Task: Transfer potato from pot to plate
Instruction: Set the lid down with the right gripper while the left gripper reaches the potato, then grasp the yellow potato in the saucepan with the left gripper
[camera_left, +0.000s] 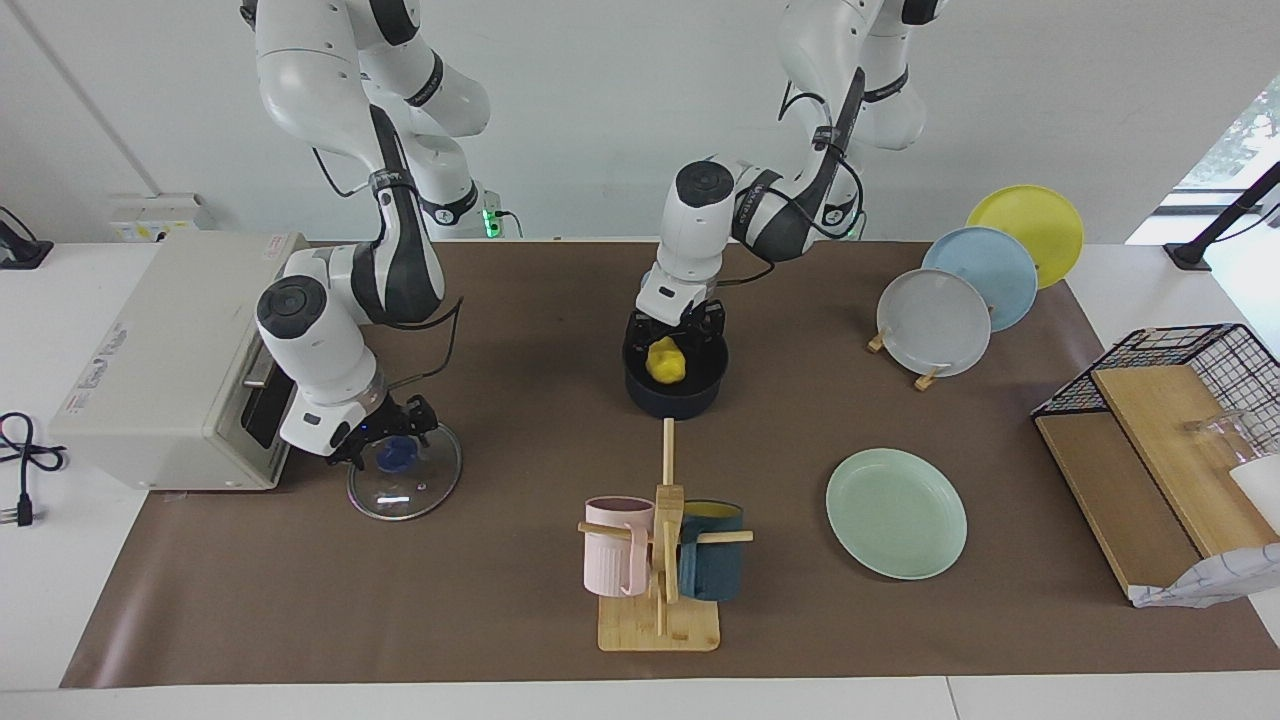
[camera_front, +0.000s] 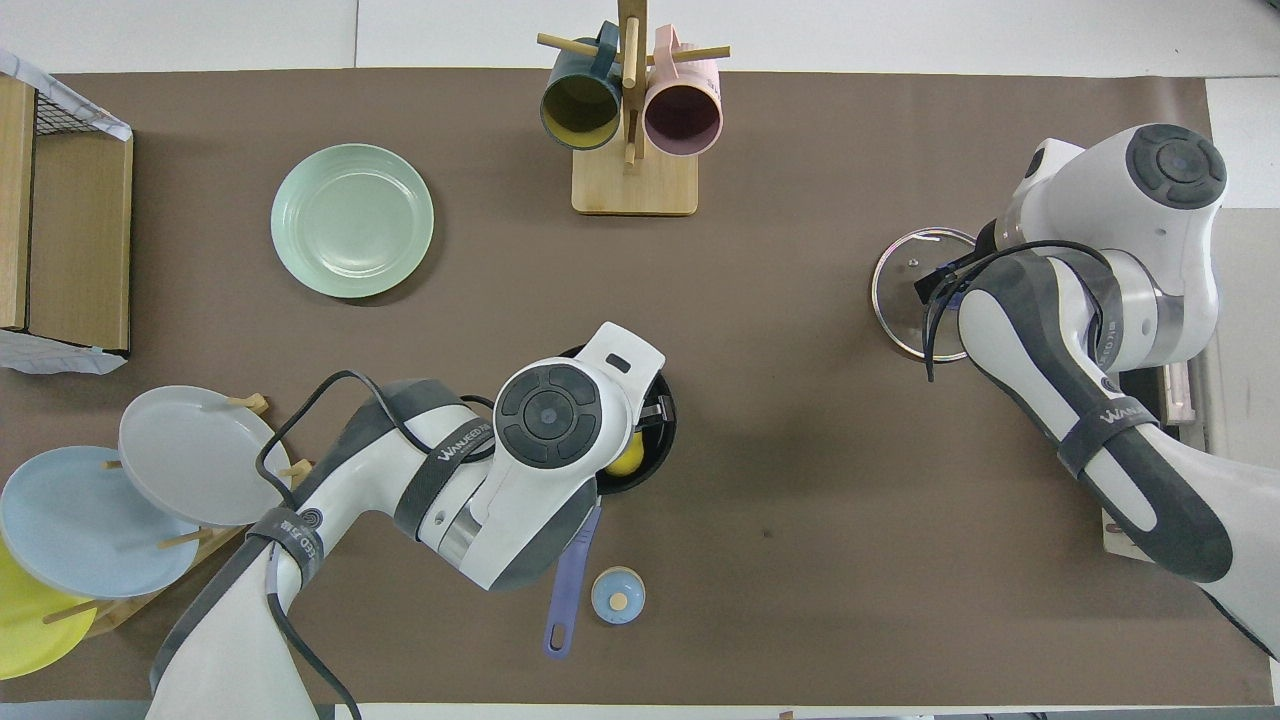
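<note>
The yellow potato (camera_left: 665, 361) (camera_front: 628, 459) lies inside the dark navy pot (camera_left: 675, 398) (camera_front: 664, 440) at the middle of the table, its blue handle (camera_front: 570, 575) pointing toward the robots. My left gripper (camera_left: 679, 333) hangs open in the pot's mouth, with a finger on either side of the potato. In the overhead view the left wrist covers most of the pot. The mint-green plate (camera_left: 895, 512) (camera_front: 352, 220) sits empty, farther from the robots, toward the left arm's end. My right gripper (camera_left: 385, 437) is open just above the blue knob (camera_left: 397, 456) of a glass lid (camera_left: 405, 492) (camera_front: 900, 290).
A toaster oven (camera_left: 170, 350) stands beside the lid at the right arm's end. A mug rack (camera_left: 660, 560) with a pink and a teal mug stands farther out than the pot. Grey, light blue and yellow plates (camera_left: 935, 320) stand in a rack. A wire basket (camera_left: 1190, 360) sits at the left arm's end. A small blue disc (camera_front: 618, 595) lies by the handle.
</note>
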